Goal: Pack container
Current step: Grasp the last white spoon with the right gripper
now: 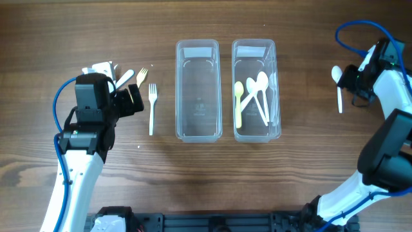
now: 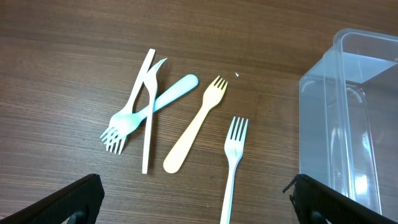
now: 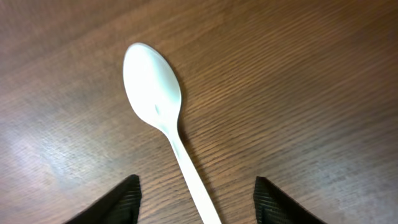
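Two clear plastic containers stand mid-table: the left one (image 1: 198, 90) is empty, the right one (image 1: 256, 90) holds several plastic spoons. A white fork (image 1: 152, 106) lies left of them, and it shows in the left wrist view (image 2: 232, 162). Beside it lie a yellow fork (image 2: 194, 124), a pale blue fork (image 2: 146, 113) and two more white forks (image 2: 148, 109). My left gripper (image 2: 196, 199) is open above the first white fork's handle. A white spoon (image 1: 338, 85) lies at the right, seen close in the right wrist view (image 3: 165, 118). My right gripper (image 3: 196, 202) is open astride its handle.
The left container's near wall (image 2: 348, 124) stands just right of my left gripper. A blue cable (image 1: 353, 29) loops above the right arm. The wooden table (image 1: 309, 161) carries nothing else near the cutlery.
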